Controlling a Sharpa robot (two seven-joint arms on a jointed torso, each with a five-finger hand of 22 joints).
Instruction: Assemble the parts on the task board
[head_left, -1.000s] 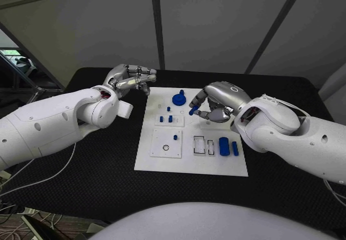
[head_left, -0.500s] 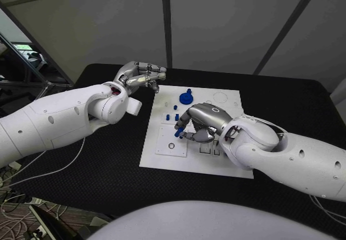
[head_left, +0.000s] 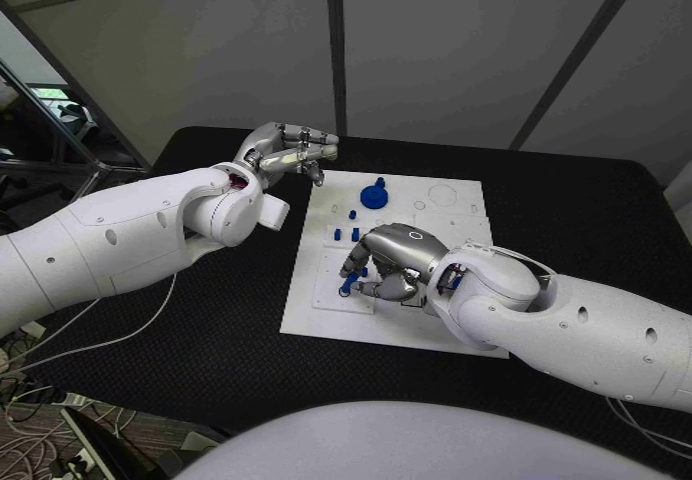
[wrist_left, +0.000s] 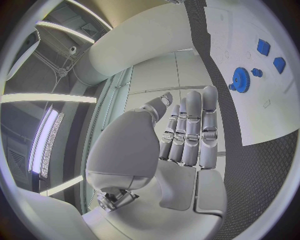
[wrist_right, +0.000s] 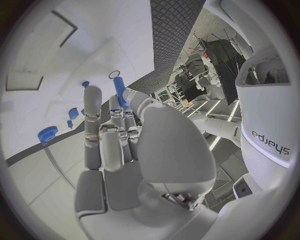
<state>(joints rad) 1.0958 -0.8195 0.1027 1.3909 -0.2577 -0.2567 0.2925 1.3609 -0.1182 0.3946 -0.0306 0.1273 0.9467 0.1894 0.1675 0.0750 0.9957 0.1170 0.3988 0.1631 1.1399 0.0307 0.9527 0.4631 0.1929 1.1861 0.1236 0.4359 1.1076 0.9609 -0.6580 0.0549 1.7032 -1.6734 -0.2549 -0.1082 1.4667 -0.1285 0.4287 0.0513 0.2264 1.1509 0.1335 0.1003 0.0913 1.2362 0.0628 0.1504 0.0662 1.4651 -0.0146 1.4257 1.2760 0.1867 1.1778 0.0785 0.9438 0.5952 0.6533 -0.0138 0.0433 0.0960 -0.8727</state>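
My right hand (head_left: 387, 268) pinched a slim blue peg (head_left: 348, 284) over the task board (head_left: 325, 325), above its near-left white block, the peg's tip just beside a round hole there. My left hand (head_left: 283, 150) hung beyond the board's far-left corner, fingers curled in, holding nothing. A blue gear (head_left: 375, 195) sat near the far edge.

One white task board (head_left: 325, 318), two silver hands, and at least five small blue parts visible.
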